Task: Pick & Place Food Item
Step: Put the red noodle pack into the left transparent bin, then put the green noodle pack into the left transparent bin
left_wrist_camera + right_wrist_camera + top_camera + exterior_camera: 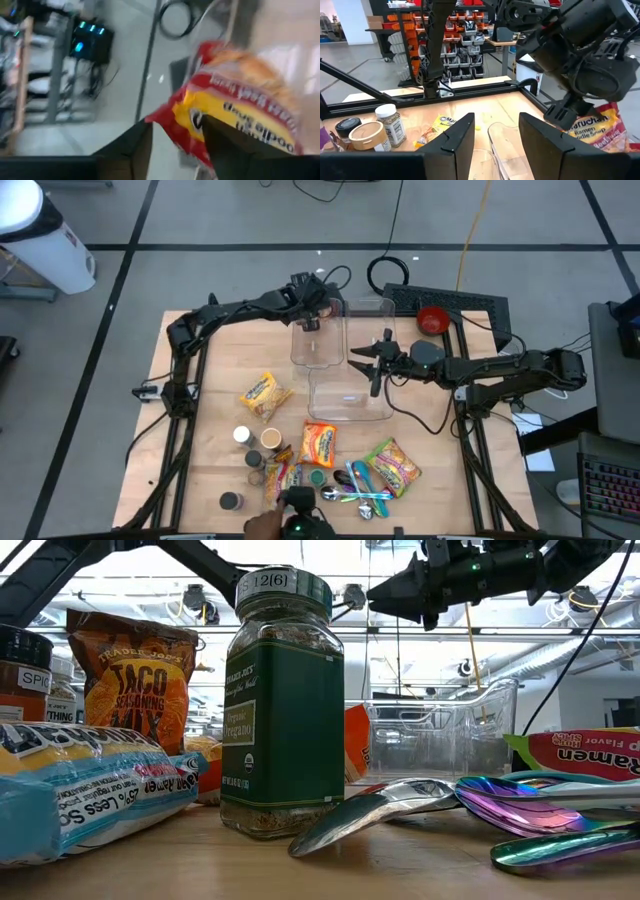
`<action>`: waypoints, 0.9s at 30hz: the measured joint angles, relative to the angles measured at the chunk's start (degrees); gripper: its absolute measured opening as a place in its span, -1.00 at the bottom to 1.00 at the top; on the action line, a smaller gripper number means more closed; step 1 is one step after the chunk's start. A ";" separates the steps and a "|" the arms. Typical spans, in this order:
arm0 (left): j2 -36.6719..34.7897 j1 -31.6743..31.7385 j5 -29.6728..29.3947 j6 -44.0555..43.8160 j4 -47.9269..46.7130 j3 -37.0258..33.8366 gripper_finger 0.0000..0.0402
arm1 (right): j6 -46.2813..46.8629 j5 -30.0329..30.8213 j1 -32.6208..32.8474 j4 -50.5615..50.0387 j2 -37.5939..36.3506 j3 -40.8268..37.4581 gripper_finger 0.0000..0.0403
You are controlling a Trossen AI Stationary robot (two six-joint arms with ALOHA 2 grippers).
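wooden table [215,450] sits on a grey floor with shelving and bins in the room behind, packets, jars and spoons [362,492] crowding its near edge. left hand [310,318] is over a far clear bin [322,332], fingers parted around a ramen packet [240,105]. right hand [374,366] hangs half open and empty over the near bin [350,395], bare wood at the table's sides.

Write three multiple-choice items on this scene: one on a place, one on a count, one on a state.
1. The left gripper hangs over: A the spoons; B a far clear bin; C the red bowl.
2. Clear bins on the table: A one; B three; C four.
3. The right gripper is: A open and empty; B shut on a jar; C shut on the spoons.
Key: B, the high view shows it above that bin's far end; B, a near bin adjoins the far two; A, its fingers stand apart with nothing between.
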 joint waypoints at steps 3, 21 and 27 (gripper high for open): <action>-0.17 -0.23 -4.73 0.58 0.56 0.01 0.12 | 0.21 0.04 -0.01 -0.44 0.00 0.00 -0.28; -10.02 -4.75 -14.49 -13.88 -4.44 -0.02 0.47 | 0.45 -0.07 -0.01 -1.69 0.00 0.00 -0.25; -20.69 -3.08 23.13 -23.24 -13.48 -1.49 0.43 | 0.05 -0.51 0.02 -4.91 -2.90 -0.04 -0.27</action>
